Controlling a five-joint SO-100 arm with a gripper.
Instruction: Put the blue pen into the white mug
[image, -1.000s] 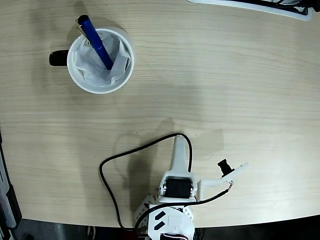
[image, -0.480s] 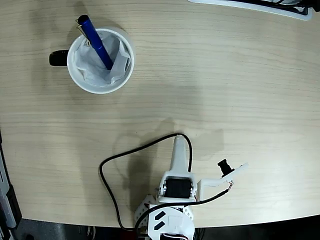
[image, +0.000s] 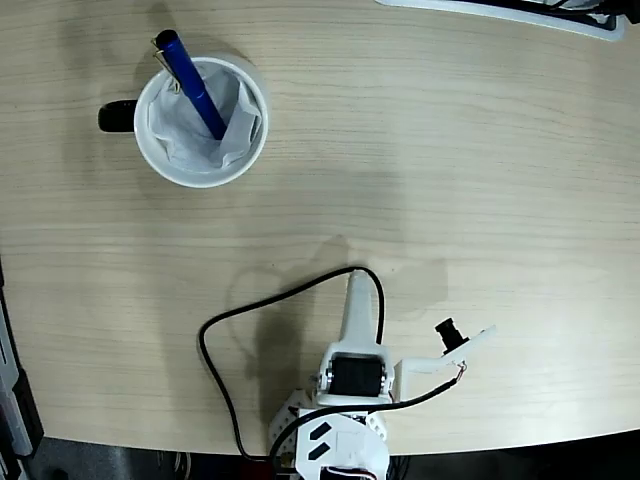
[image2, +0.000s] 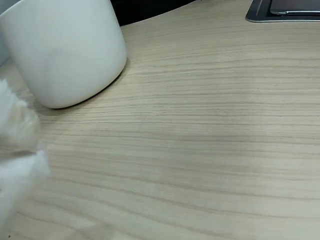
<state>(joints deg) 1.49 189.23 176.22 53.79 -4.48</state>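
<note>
Resting unmoved, blue pen (image: 193, 85) leans inside white mug (image: 201, 122); gripper (image: 358, 295) seemingly closed.

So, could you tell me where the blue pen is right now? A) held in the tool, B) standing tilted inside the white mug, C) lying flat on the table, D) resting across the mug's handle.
B: in the fixed view the blue pen leans inside the white mug, its capped end sticking out over the rim.

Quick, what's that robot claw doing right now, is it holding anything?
Gripper: holding nothing, parked far from the white mug; the blue pen already stands in it. It is closed.
</note>
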